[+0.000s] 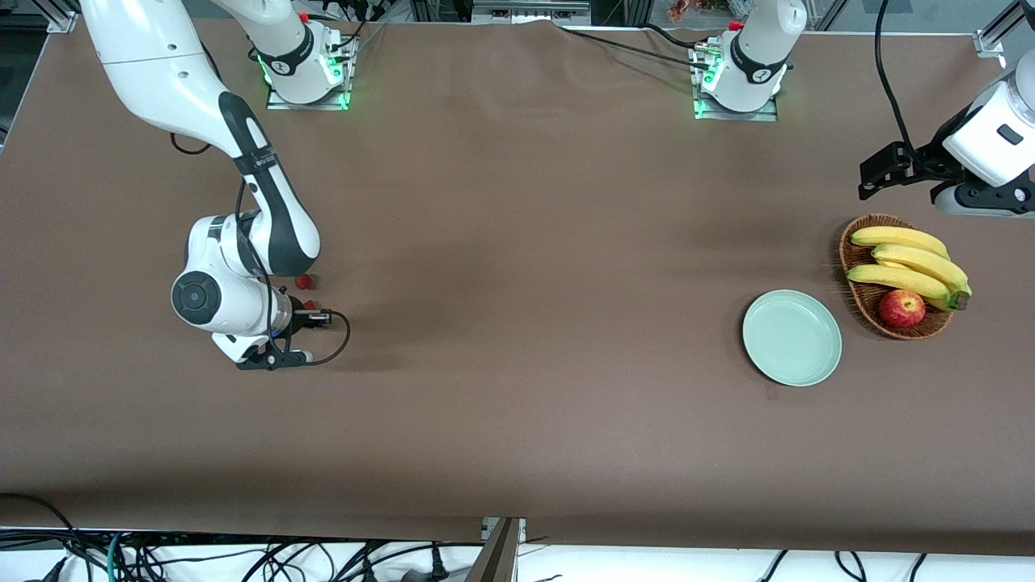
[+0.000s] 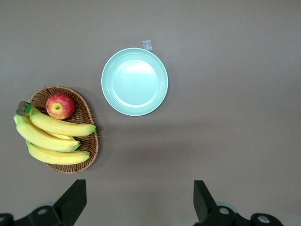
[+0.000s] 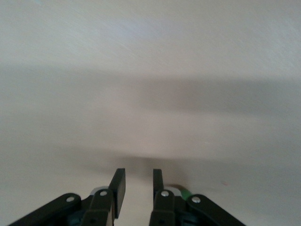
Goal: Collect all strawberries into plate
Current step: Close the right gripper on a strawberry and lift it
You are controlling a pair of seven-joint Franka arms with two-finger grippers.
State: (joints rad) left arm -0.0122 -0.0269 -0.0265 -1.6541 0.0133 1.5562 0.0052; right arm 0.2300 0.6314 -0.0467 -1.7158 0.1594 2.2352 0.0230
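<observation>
At the left of the front frame the right gripper (image 1: 311,317) is sitting low at the table (image 1: 517,323), its fingers (image 3: 118,188) drawn close with only a narrow gap; whether they are pinching anything, I cannot tell. One strawberry (image 1: 305,282) is lying just above it, and a second red speck (image 1: 309,305), possibly another berry, is showing at the gripper. The plate (image 1: 792,337) is lying bare at lower right, beside the basket (image 1: 861,301). The left gripper (image 2: 136,200) is waiting above them, spread wide.
</observation>
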